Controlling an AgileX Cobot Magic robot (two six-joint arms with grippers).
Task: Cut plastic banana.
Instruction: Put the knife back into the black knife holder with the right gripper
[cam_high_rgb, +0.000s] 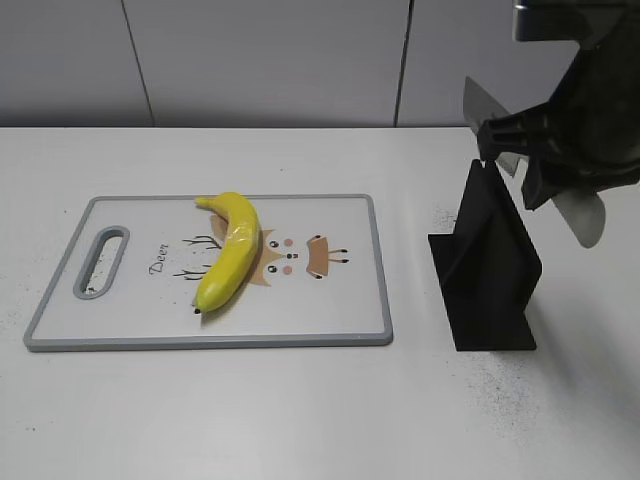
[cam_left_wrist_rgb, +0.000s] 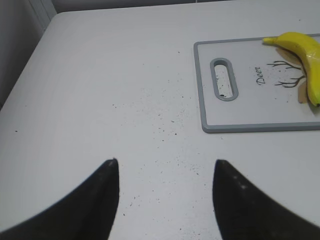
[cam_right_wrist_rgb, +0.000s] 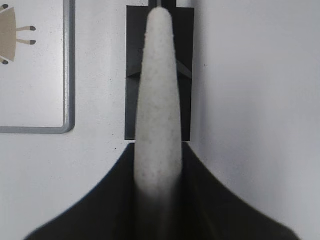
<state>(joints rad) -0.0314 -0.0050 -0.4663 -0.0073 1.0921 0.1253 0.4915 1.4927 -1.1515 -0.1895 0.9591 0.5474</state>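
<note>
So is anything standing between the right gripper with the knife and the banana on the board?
Nothing visible does. The right gripper, shut on the knife, is above the black knife stand; between it and the plastic banana lie only bare table and the cutting board.

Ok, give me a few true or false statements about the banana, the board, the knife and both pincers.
1. The banana lies on the board. True.
2. The banana is already cut in two. False: it is whole.
3. The right pincer grips the knife handle. True.
4. The left pincer holds the banana. False: it is open and empty, above bare table.
5. The black stand sits on the board. False: it stands on the table, to the board's right.
</note>
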